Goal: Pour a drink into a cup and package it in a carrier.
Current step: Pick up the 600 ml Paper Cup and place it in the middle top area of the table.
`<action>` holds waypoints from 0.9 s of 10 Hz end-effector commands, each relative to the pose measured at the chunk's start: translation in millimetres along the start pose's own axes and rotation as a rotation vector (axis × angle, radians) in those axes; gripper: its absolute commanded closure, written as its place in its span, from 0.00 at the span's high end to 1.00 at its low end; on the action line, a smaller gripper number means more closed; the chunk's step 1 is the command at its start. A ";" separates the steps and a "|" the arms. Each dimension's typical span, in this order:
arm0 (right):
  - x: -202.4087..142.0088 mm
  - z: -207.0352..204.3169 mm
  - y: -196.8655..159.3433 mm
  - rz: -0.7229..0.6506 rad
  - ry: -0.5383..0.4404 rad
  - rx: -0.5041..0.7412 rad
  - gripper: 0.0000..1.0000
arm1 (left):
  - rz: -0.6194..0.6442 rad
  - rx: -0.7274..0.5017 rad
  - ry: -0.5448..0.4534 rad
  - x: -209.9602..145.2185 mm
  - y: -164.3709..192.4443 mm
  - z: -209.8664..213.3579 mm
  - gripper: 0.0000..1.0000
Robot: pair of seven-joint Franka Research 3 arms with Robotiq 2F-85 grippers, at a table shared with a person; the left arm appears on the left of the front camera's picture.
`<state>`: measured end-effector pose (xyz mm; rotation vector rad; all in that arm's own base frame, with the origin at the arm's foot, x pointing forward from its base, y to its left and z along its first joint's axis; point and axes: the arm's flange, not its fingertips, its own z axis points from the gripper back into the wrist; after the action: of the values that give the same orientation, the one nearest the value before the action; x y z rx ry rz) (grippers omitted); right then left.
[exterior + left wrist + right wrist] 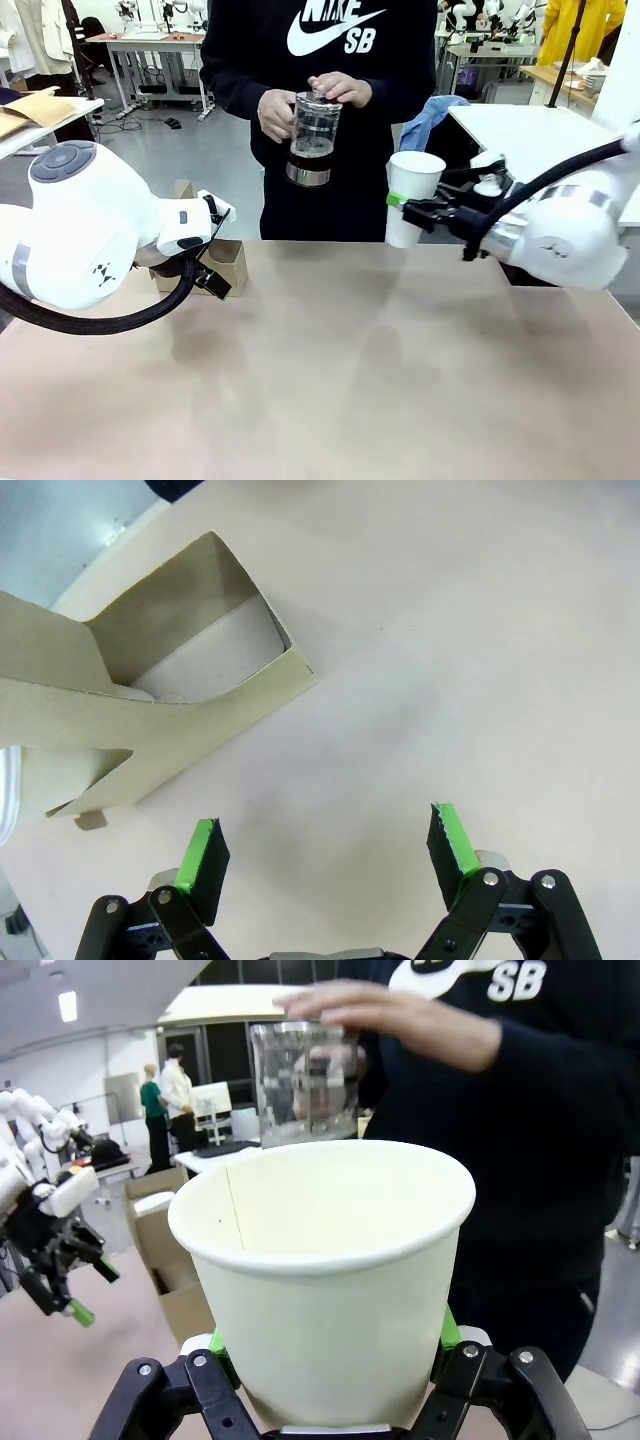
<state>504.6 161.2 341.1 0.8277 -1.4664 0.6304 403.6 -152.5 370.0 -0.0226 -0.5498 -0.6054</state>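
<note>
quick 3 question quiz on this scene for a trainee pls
1. True or false: the right end effector is shut on the cup.
2. Fill in the missing word: the left end effector, beside the carrier, is ___ (open or shut).
3. What holds the pitcher?
A. the person's hands
B. the left end effector
C. the carrier

Key: 1 true; 2 open; 3 A.
</note>
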 end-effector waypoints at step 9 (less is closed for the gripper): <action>-62.8 -40.9 -29.9 -0.018 0.041 -0.015 0.80 | 0.002 -0.001 -0.001 -0.2 0.6 0.4 1.00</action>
<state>556.2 182.5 275.1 0.8083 -1.4218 0.6187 403.6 -152.5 370.0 -0.0225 -0.5498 -0.6054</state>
